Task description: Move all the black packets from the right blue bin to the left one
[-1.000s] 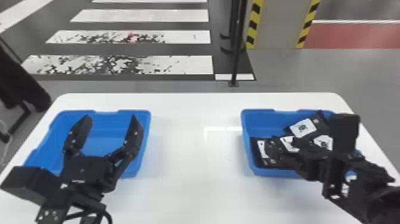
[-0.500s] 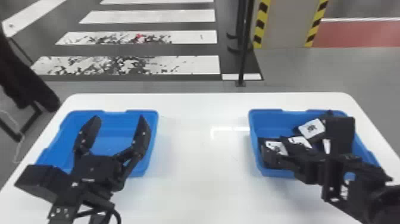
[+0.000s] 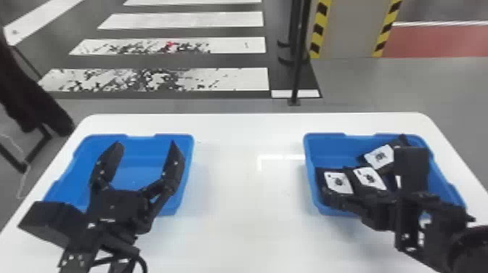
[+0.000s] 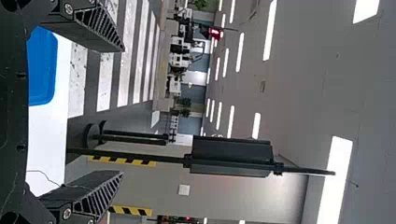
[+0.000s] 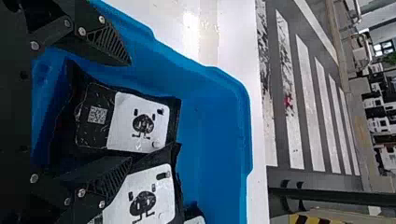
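Right gripper [image 3: 337, 186]: lower right of the head view, reaching into the right bin [image 3: 326, 149] near that bin's left side. Fingers set apart with a broad gap, short of full spread as far as can be judged. No grip observed; one black packet [image 5: 95, 116] lies in the gap between the fingers and extends past the fingertips. Right wrist view gives visible space between one finger and this packet. The other finger overlaps the seam between it and a second black packet [image 5: 142, 198]; contact cannot be told.

Packet positions, head view: first at the left of the right bin, white label facing up; second just beside it, toward the right; a third black packet [image 3: 379, 156] farther back, upper right of the pair, tilted, its label also showing. Part of the bin's contents is hidden by the right arm.

Left gripper [image 3: 146, 144]: left of the frame, above the left bin [image 3: 159, 136]. Fingers wide apart, nothing between them. Well apart from all packets noted.

Both bins rest on the white table [image 3: 236, 225], one at each side of the frame.
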Tool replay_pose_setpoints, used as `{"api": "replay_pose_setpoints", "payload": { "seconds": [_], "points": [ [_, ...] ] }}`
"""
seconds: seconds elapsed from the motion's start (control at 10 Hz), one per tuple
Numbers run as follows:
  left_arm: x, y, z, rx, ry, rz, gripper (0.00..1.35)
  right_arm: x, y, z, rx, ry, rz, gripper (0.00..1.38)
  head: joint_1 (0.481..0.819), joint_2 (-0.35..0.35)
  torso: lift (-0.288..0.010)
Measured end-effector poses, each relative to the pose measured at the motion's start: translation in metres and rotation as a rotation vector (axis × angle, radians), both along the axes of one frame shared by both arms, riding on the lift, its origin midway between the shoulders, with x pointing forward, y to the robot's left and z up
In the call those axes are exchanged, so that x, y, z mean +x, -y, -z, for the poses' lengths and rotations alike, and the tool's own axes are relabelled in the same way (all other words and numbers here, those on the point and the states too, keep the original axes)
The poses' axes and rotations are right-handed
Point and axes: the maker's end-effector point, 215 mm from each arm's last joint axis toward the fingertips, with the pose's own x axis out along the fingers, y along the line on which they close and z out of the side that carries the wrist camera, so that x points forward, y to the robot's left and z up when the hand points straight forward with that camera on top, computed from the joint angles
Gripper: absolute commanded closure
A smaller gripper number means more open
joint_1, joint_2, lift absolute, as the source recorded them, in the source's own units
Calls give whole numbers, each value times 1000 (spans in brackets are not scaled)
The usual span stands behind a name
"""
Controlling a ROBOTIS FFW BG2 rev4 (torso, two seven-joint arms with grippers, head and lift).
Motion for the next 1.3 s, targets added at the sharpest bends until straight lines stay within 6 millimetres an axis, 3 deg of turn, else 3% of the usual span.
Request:
{"api": "replay_pose_setpoints", "payload": {
  "seconds": [0.3, 0.5, 0.6, 0.7, 0.8, 1.1, 1.3],
  "points": [
    [1, 1, -2, 1, 9, 3, 117, 5, 8, 14, -7, -39, 13, 360, 695, 28, -168],
    [2, 2, -2, 1, 11, 3, 117, 7, 9, 19, -3, -63, 13, 789, 695, 24, -168],
    [2, 2, -2, 1, 11, 3, 117, 6, 6, 19, 7, -75, 7, 941, 695, 28, -168],
    [1, 1, -2, 1, 14, 2, 117, 4, 0, 16, 25, -79, -3, 1075, 695, 36, -168],
    [1, 0, -2, 0, 16, -1, 117, 3, -5, 10, 38, -74, -12, 1076, 695, 42, -168],
    [0, -1, -3, -3, 24, -3, 113, 11, -9, -35, 58, 40, -26, 1076, 695, 50, -168],
    [-1, 2, -9, -34, 43, 4, 119, 25, -15, -89, 139, 207, -93, 1075, 695, 51, -168]
  ]
}}
